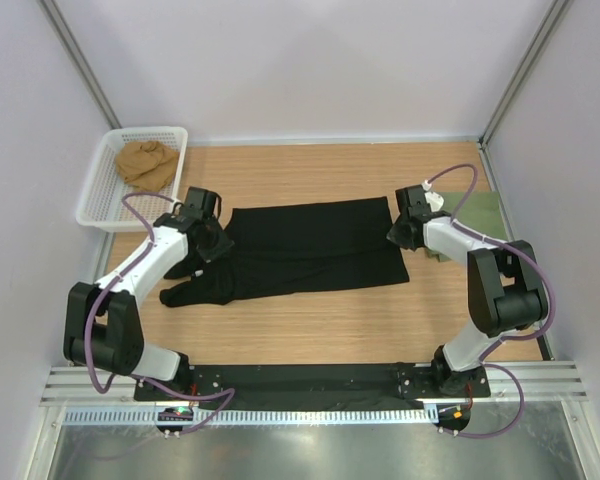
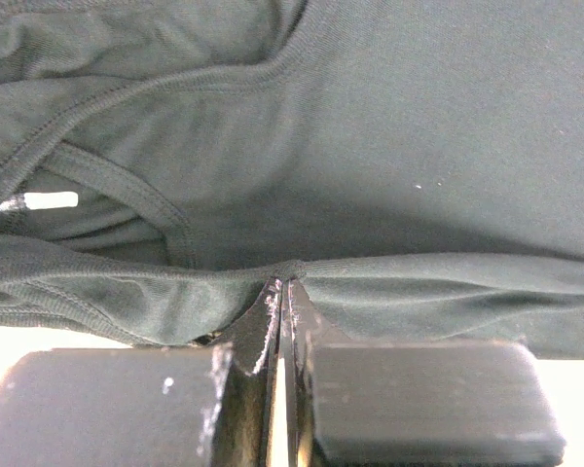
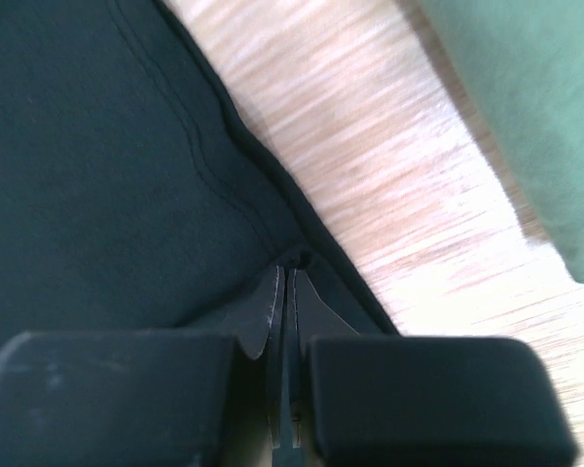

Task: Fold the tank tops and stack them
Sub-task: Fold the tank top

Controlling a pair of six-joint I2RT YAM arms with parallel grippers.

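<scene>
The black tank top (image 1: 310, 250) lies spread across the middle of the table, its strap end bunched at the left. My left gripper (image 1: 215, 240) is at that strap end. In the left wrist view the gripper (image 2: 284, 287) is shut, with a fold of the black cloth (image 2: 419, 146) pinched at its tips. My right gripper (image 1: 398, 232) is at the middle of the top's right edge. In the right wrist view the gripper (image 3: 284, 272) is shut on the hem of the black cloth (image 3: 97, 175). The green tank top (image 1: 485, 212) (image 3: 526, 117) lies at the right edge, partly hidden by my right arm.
A white mesh basket (image 1: 100, 205) stands at the back left with a tan cloth (image 1: 145, 160) in it. Walls close in the table on the left, the back and the right. Bare wood (image 1: 320, 320) shows in front of the black top.
</scene>
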